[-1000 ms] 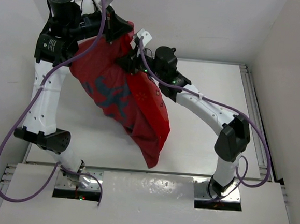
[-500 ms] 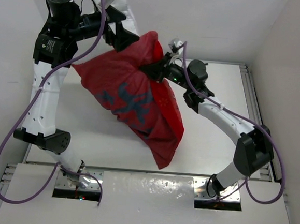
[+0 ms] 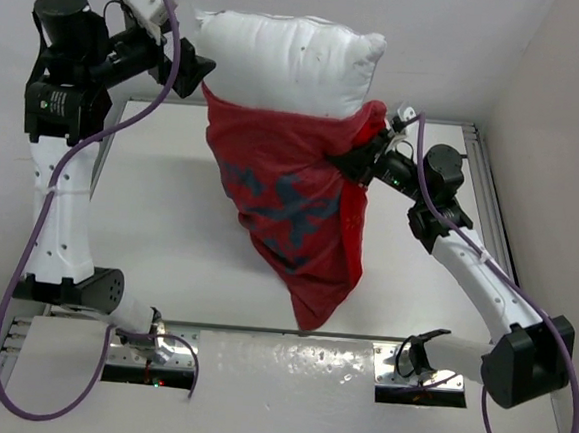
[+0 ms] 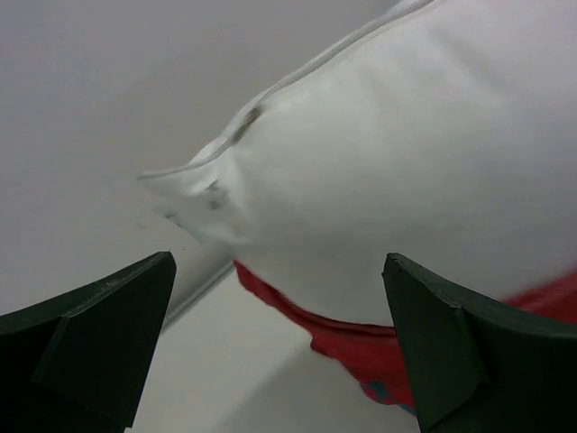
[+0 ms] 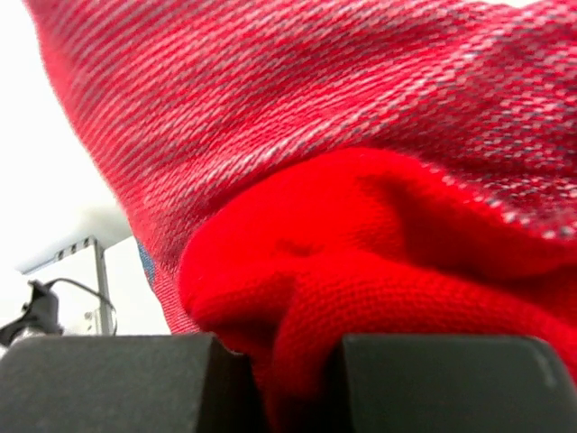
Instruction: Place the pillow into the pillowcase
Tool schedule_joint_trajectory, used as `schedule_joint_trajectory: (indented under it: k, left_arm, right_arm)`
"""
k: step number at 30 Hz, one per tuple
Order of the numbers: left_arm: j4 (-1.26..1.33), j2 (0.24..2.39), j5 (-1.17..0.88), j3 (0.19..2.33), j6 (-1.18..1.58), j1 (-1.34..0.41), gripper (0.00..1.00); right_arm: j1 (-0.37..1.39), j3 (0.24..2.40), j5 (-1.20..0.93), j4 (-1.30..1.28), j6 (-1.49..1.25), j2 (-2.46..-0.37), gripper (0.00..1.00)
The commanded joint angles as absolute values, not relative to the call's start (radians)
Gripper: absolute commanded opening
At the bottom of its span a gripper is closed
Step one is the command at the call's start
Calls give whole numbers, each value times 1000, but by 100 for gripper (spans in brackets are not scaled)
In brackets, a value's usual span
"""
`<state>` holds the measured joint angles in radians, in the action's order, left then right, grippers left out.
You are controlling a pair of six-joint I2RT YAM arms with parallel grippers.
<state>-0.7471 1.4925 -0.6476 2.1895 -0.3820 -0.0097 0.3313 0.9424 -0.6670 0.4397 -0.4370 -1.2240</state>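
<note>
While right gripper [image 3: 360, 163] is pinching pillowcase [image 3: 289, 217] rim, pillow [image 3: 287, 61] is hanging half-in | left gripper [image 3: 192, 73] is gaping empty beside pillow

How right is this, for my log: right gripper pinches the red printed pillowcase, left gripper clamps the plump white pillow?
Wrong on the left gripper: it stands open, not clamping the plump white pillow, per the left wrist view. The right gripper pinches the red printed pillowcase.

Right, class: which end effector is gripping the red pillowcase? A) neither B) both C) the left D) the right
D: the right end effector is pinched shut on the pillowcase edge, while the left end effector stands open by a corner of the pillow.
</note>
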Motion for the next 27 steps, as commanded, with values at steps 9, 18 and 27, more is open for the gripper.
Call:
schedule_joint_trajectory:
  k: [9, 18, 27]
  left_arm:
    - [-745, 1614, -1130, 1954, -478, 308, 100]
    - [-713, 1545, -1224, 1718, -743, 106, 100]
    - [-256, 1649, -1268, 1704, -330, 37, 100]
  right_arm:
    - [275, 790, -729, 328, -419, -1068, 0]
    - [279, 788, -712, 282, -425, -1088, 0]
    - [302, 828, -646, 161, -364, -1078, 0]
